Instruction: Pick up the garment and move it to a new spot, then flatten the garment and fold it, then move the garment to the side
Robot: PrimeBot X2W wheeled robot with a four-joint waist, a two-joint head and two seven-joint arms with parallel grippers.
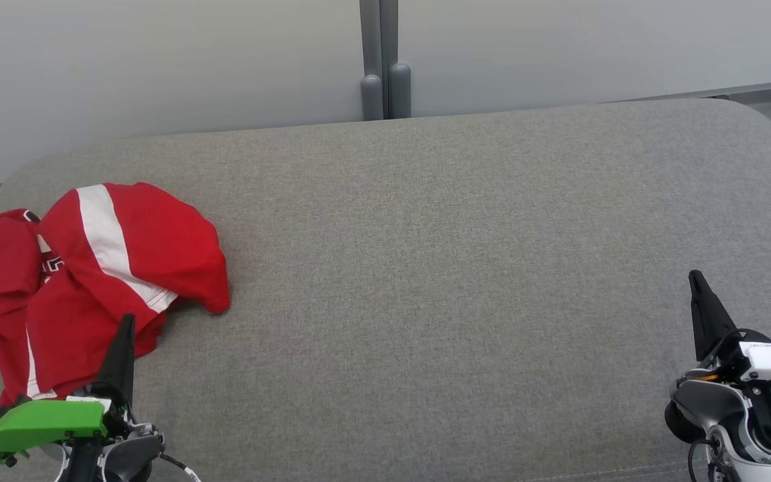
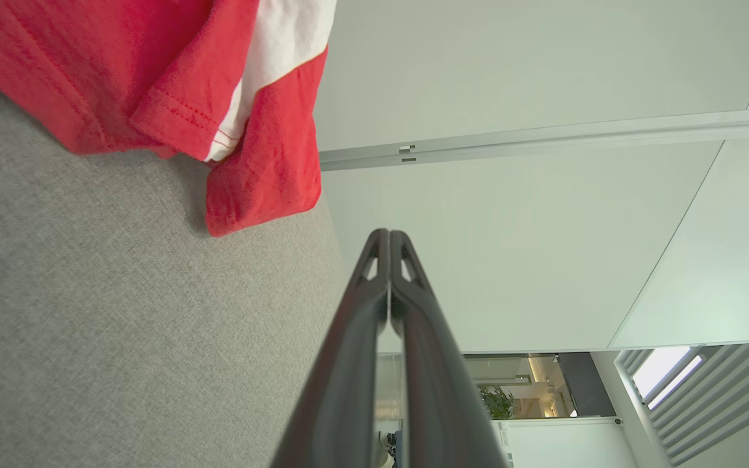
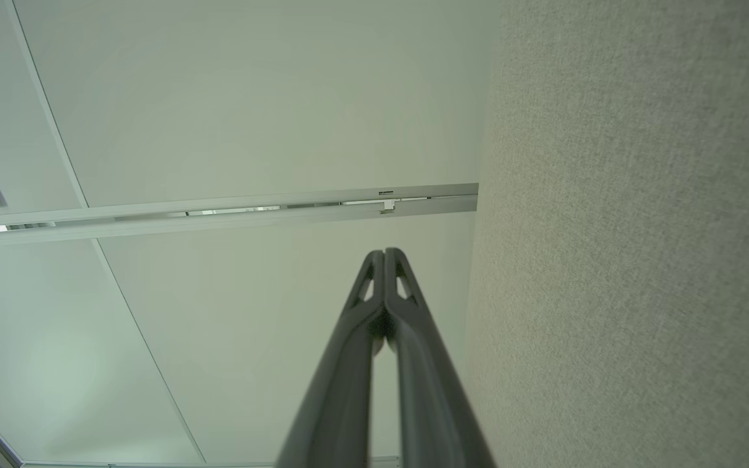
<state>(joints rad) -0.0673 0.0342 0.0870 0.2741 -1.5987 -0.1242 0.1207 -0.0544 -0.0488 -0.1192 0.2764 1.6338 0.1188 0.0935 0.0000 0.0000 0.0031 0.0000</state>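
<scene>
Our left gripper (image 1: 128, 325): long dark fingers pressed together, pinching nothing, rising from lower left of head view above green housing (image 1: 44, 422). Tip overlaps near edge of crumpled red garment with white stripe (image 1: 124, 248). In left wrist view we see fingertips (image 2: 378, 244) just short of red hem (image 2: 264, 188), not touching.

Our right gripper (image 1: 699, 284): lower right, fingers likewise pressed together, well apart from garment.

Garment lies on left end of grey woven fabric surface (image 1: 459, 268). Print sits among its folds; we cannot read it.
</scene>
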